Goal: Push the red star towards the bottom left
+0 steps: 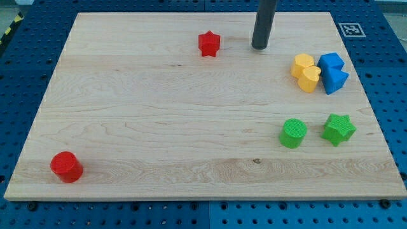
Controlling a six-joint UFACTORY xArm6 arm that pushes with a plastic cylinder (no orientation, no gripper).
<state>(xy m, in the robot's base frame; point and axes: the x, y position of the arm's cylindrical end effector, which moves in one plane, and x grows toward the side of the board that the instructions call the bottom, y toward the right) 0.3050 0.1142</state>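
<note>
My tip point(259, 47) sits right of the red star point(208, 44), apart; there's no claw, and the push hasn't started

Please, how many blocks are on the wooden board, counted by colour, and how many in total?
Red: 2, the red star and the red cylinder
Yellow: 2, a yellow block touching a yellow heart
Blue: 2, a blue block above a blue block
Green: 2, the green cylinder and the green star
Total: 8

My tip stands to the view's right of the red star, apart from it.
</note>
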